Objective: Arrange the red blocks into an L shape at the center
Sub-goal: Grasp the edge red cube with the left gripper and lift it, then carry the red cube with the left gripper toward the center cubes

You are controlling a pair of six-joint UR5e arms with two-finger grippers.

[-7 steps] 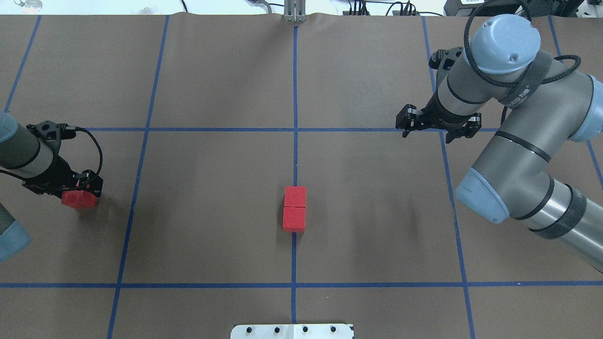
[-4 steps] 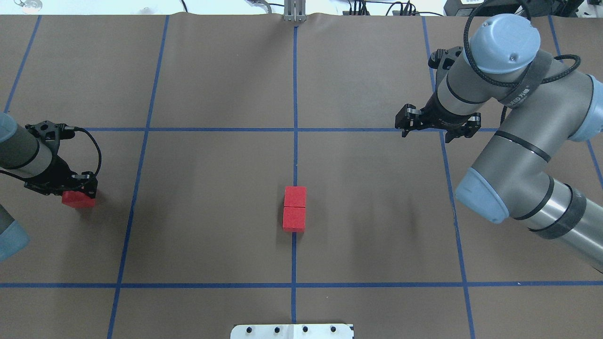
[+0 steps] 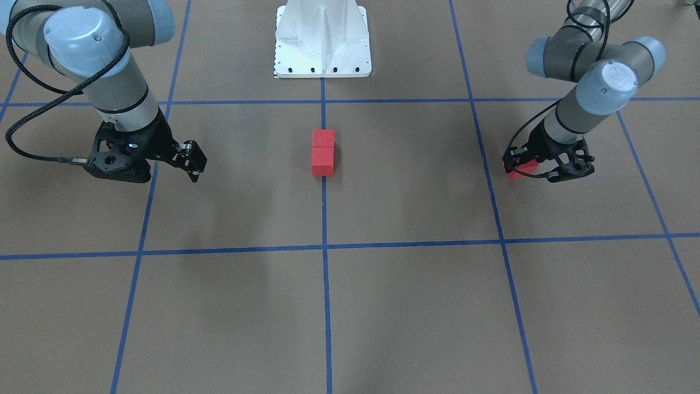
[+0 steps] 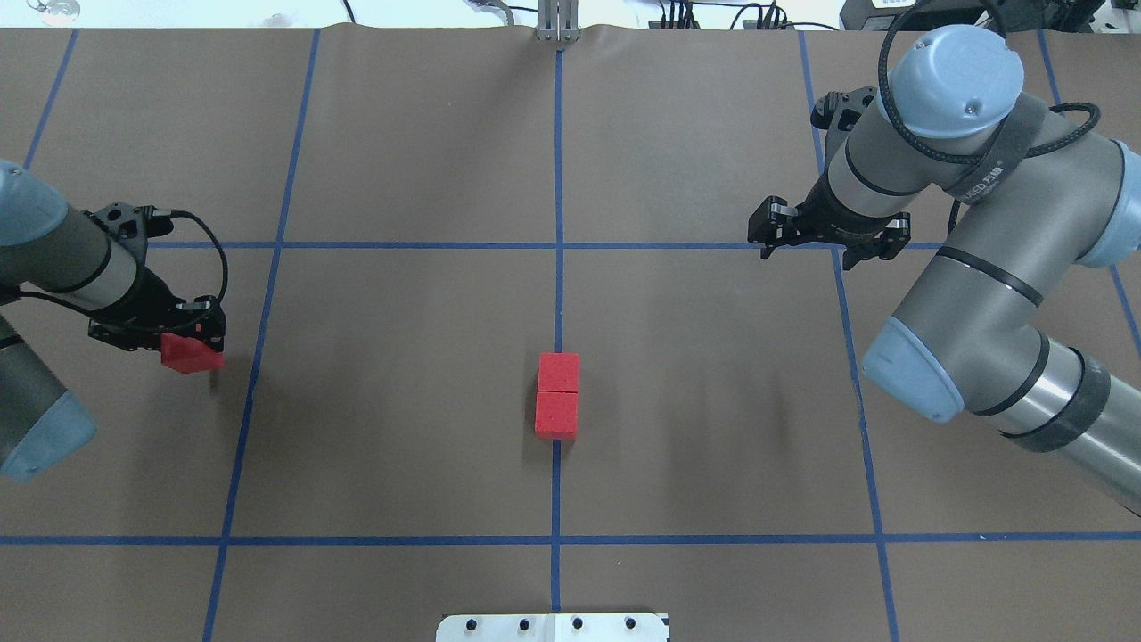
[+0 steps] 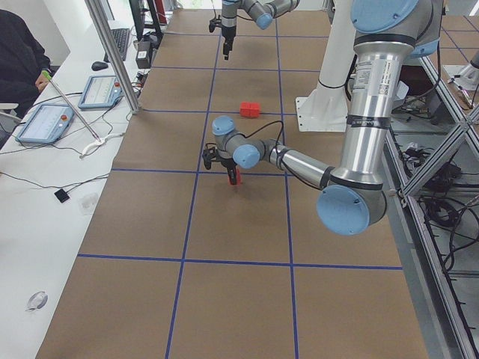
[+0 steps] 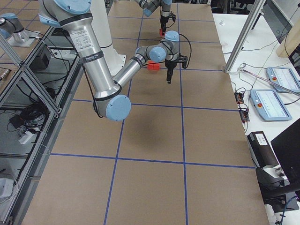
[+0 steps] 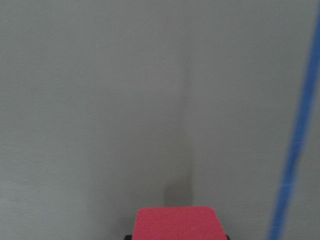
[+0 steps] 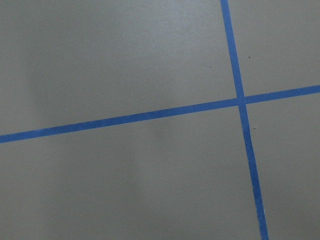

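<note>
Two red blocks [image 4: 558, 372] [image 4: 556, 415] lie touching in a short row on the middle blue line at the center [image 4: 558, 303]; they also show in the front-facing view [image 3: 323, 138] [image 3: 322, 160]. My left gripper [image 4: 192, 346] is shut on the third red block [image 4: 189, 355] and holds it slightly above the table at the left, near a blue line. That block fills the bottom of the left wrist view [image 7: 177, 223]. My right gripper [image 4: 807, 259] is open and empty, hovering over a grid crossing at the far right.
The white robot base plate [image 4: 553, 627] sits at the near edge in the overhead view. A side table with tablets [image 5: 45, 120] and an operator stand beyond the table's far edge. Brown surface with blue lines lies between the held block and the center.
My left gripper has moved to the right, towards the center, with the red block in it. The right arm and the two center blocks have not moved.
</note>
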